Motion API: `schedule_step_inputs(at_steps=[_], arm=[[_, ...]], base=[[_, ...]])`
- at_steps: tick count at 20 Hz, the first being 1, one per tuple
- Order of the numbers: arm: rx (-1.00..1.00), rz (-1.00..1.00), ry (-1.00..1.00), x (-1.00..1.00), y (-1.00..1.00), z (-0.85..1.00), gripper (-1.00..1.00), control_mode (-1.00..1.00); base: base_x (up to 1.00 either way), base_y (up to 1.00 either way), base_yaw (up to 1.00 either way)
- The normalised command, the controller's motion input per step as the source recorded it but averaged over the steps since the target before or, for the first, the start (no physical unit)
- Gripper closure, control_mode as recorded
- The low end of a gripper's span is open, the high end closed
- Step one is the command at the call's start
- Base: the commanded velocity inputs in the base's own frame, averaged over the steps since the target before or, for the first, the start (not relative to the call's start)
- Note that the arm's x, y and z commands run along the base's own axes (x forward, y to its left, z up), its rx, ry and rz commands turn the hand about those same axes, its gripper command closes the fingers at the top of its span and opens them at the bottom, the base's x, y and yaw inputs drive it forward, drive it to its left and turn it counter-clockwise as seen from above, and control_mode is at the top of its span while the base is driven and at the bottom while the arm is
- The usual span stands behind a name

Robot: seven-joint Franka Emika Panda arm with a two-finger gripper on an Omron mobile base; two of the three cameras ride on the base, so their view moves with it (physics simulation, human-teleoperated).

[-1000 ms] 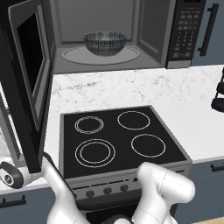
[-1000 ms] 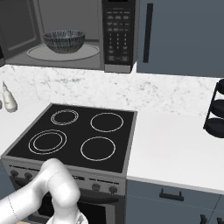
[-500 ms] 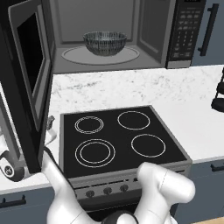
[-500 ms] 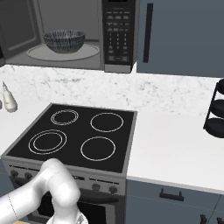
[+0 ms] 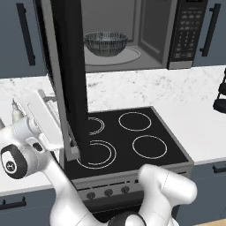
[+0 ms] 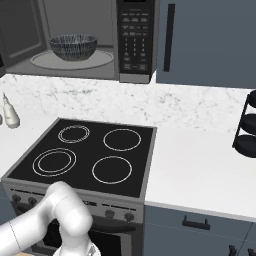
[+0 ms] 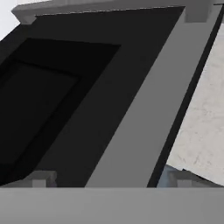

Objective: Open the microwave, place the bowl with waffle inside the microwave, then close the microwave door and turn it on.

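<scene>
The bowl (image 5: 105,43) sits on the glass turntable (image 6: 72,59) inside the microwave (image 6: 75,40), the cavity exposed. The microwave door (image 5: 69,79) stands edge-on over the black stovetop (image 5: 126,137), and the pincer (image 5: 46,121) (a white hand at the door's outer face) is beside it; whether spread or pressed together, I cannot tell. The door's grey frame (image 7: 140,109) shows close up in the hand view.

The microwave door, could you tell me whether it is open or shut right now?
Open: the microwave door stands swung out, and the bowl shows inside the cavity.
</scene>
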Motion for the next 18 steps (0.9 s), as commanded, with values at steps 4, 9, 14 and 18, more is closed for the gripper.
schedule_step_inputs(at_steps=[4,9,14,18], arm=[[0.2,0.0,-0.28,-0.31,-0.64,0.0,-1.0,-1.0],[0.2,0.0,-0.32,-0.32,-0.68,0.0,-1.0,-1.0],[0.2,0.11,-0.19,-0.16,-0.72,0.0,-1.0,-1.0],[0.11,0.19,-0.14,0.0,-0.7,0.0,-1.0,-1.0]], base=[[0.0,0.0,0.0],[0.0,0.0,0.0],[0.0,0.0,0.0],[0.0,0.0,0.0]])
